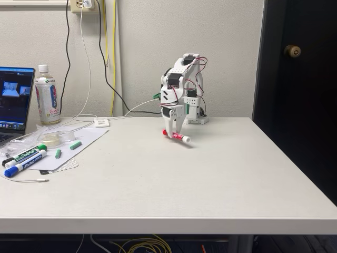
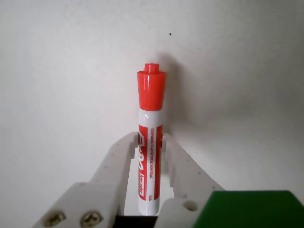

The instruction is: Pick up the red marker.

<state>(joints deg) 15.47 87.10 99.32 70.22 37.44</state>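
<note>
Grasp: made. In the wrist view the gripper has both fingers pressed against the white barrel of the red marker, pinching it at about mid-length. The red cap stands clear beyond the fingertips; the barrel's rear end runs back between the fingers toward the wrist.

Lift: appears begun. In the fixed view the marker sits crosswise at the tips of the gripper, slightly tilted, near the middle of the table and just in front of the arm's base. A soft shadow lies on the table below and beside it, which suggests it is just off the surface, though contact at one end cannot be ruled out from this angle.

Remaining, as judged: raise the marker plainly clear of the table and hold it steady. The hold looks centred, so slip risk seems low.

Other items: the green marker and blue marker lie untouched at the table's left edge in the fixed view, well apart from the arm, near a bottle and a laptop
</note>
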